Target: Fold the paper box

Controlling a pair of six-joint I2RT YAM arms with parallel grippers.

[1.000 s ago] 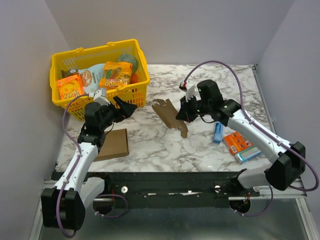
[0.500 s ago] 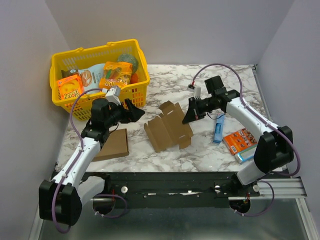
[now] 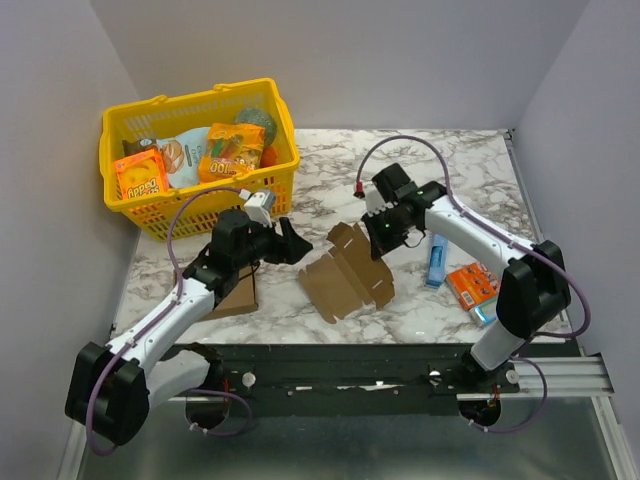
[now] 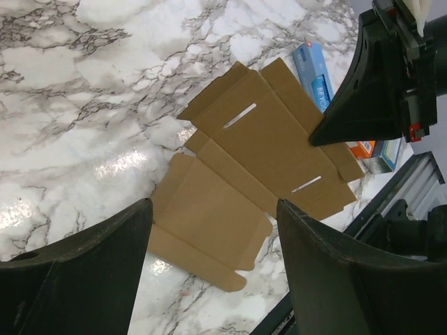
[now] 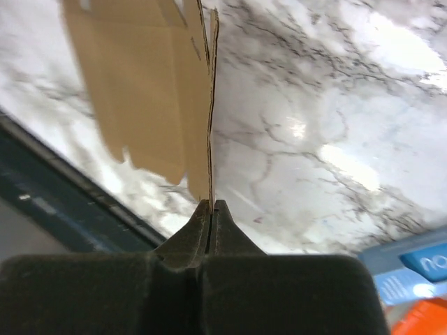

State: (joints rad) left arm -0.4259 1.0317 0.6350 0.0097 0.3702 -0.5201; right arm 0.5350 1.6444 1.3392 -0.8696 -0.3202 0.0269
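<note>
- While the box (image 3: 345,285) is being pinched by the right tool (image 5: 211,206), folding is being set up.
- With the left tool (image 3: 298,248) spread, a flap likely needs gripping next.

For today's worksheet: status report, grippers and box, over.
Right gripper shut on creased brown cardboard box piece. Left gripper open, facing it. Nothing on it.

White marble-pattern table (image 3: 470,160), grey veins, glossy glare spots. Plain pale back wall (image 3: 400,60), left wall (image 3: 50,200) and right wall (image 3: 590,150) box it in. Black rail (image 3: 330,365) along near edge, grey metal surface (image 3: 350,450) below. Soft even light.
</note>
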